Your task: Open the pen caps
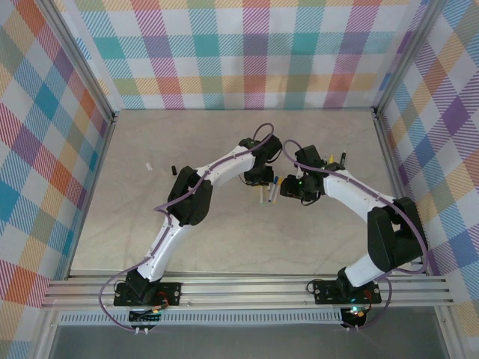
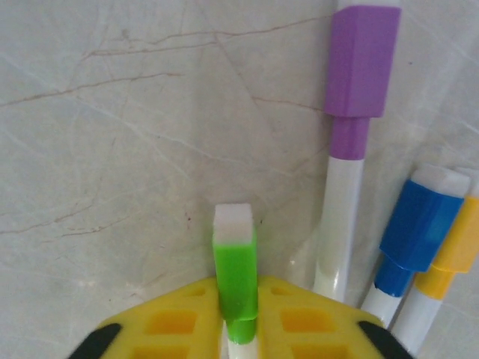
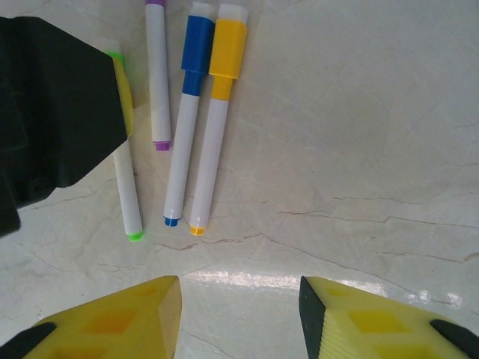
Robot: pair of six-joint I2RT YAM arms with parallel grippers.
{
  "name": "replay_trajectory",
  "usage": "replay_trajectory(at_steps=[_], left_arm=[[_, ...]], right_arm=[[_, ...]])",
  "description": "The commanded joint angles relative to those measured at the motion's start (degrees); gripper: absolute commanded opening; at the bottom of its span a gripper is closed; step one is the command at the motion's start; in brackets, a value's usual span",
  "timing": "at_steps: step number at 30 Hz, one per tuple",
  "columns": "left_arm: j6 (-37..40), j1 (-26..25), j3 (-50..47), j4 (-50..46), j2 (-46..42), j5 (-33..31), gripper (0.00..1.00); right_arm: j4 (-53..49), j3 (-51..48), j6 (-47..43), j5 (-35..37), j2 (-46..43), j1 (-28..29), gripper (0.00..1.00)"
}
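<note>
Yellow plastic fingers of the left gripper are pinching the stubby green plastic pen cap at bottom centre of the left wrist frame. Right gripper is hanging spread and empty, green-tipped white pen barrel lying at its frame's left; I'd be clamping that barrel mid-length and pulling straight along its axis, clear of the purple-capped pen alongside.

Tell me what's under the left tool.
The green cap sits clamped between the left tool's yellow fingers, on the marble table. The fingers leave most of the pen barrel uncovered. In the right wrist view, the tool mostly covers the cap.
</note>
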Motion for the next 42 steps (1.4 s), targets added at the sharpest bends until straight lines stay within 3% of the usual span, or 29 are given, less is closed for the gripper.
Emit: replay_trajectory(at_steps=[1,4,10,18,23,42], left_arm=[[0.51,-0.08,-0.84,-0.86,3.90,-3.24,0.07],[0.59,0.37,-2.99,0.59,2.51,-2.40,0.00],[1.63,2.56,-5.68,1.14,-3.82,-2.53,0.00],[0.18,5.52,-10.93,6.08,-12.67,7.52,0.00],[-1.89,5.61,-14.71,10.50,-15.66,12.70,0.00],[-2.94,5.26,-18.07,12.86,-19.43,16.39,0.00]], right_arm=[[1.79,-0.37,0.54,-1.97,0.37,-0.07,0.46],[2.83,-0.75,0.62,-3.52,0.14,-0.02,0.46],[8.36,-2.71,1.32,-11.87,0.00,0.11,0.43],[17.84,-4.04,3.08,-22.07,3.00,1.85,0.42],[20.69,-2.75,4.69,-23.17,6.25,3.33,0.43],[26.15,1.14,7.44,-25.98,12.46,4.29,0.39]])
